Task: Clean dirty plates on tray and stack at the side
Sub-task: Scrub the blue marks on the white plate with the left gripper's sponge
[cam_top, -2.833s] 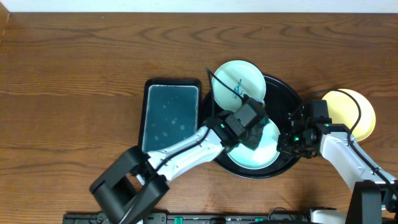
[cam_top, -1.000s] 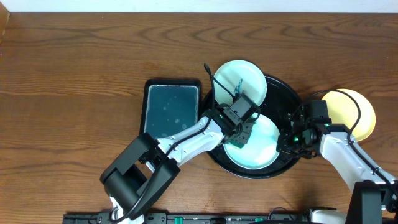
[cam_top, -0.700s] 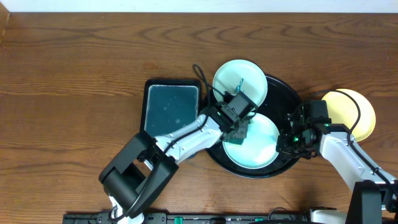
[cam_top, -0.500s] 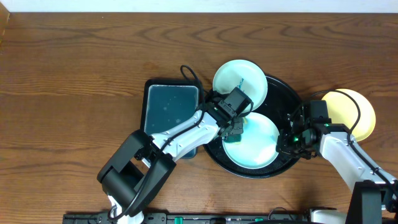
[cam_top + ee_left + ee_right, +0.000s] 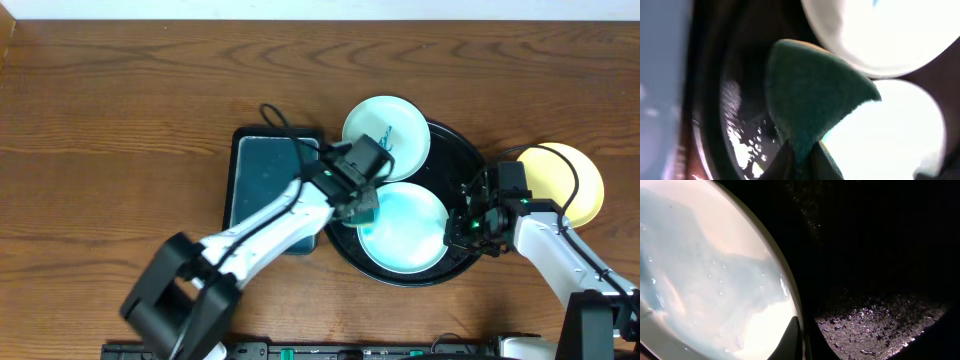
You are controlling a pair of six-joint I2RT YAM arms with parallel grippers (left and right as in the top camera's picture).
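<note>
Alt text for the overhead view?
The left gripper holds a dark teal sponge over the left rim of the round black tray, beside a pale plate with the right gripper at its right rim. A second plate with teal scribbles lies at the tray's far edge; a yellow plate sits right of the tray, a rectangular teal tray left of it.

Large round black tray with low rim lying flat on table. Wet white plate lying inside. Pale mint plate, teal-scribbled, overlapping far-left rim. Pale yellow plate sitting outside, right.
</note>
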